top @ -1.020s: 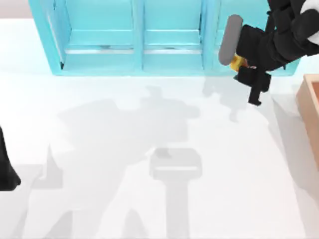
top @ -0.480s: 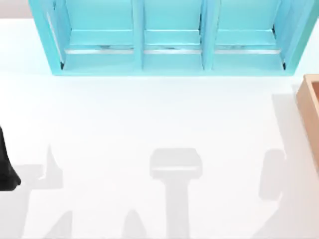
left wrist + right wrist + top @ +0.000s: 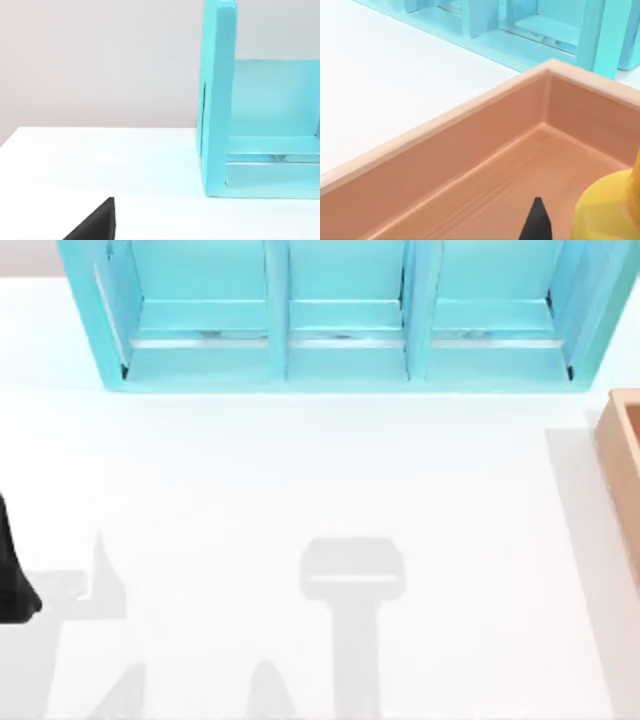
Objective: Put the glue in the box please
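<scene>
The glue (image 3: 609, 210) shows as a yellow-orange bottle body close to the camera in the right wrist view, hanging over the inside of the box (image 3: 470, 145). My right gripper (image 3: 570, 227) is shut on it, with one black fingertip (image 3: 537, 225) beside the bottle. The light brown box (image 3: 622, 460) stands at the table's right edge in the top view, partly cut off. My left arm (image 3: 12, 580) stays parked at the far left edge, and a dark part of the left gripper (image 3: 95, 225) appears in the left wrist view.
A big turquoise shelf unit (image 3: 340, 360) with three compartments runs along the back of the white table (image 3: 320, 500). Its near corner (image 3: 600, 35) rises just behind the box's far wall. Only arm shadows lie on the table in front of the shelf.
The right arm, holding the glue in front of the shelf's right compartment one second ago, has moved right, out of the top view. Its shadow has gone from the table too. The left arm has stayed still.
</scene>
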Robot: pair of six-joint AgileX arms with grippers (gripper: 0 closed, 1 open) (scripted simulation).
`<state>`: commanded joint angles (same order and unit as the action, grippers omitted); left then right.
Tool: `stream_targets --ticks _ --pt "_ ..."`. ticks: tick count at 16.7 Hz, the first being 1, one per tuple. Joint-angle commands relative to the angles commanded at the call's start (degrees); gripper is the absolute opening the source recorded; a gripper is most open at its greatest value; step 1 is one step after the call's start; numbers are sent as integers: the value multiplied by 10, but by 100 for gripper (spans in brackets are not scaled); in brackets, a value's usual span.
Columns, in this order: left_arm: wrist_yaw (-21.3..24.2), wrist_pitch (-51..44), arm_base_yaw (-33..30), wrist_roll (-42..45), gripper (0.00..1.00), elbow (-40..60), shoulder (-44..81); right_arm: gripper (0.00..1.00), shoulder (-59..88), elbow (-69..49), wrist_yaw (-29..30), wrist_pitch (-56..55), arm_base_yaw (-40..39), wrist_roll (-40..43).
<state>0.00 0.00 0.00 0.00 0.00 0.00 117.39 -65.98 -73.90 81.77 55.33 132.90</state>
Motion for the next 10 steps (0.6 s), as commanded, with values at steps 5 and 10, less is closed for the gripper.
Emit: stream_targets --ticks 5,10 --pt "0 0 0 0 100 0 0 0 2 1 -4 3 5 5" --pt "0 0 0 0 100 0 0 0 -5 24 -5 -36 -9 -35"
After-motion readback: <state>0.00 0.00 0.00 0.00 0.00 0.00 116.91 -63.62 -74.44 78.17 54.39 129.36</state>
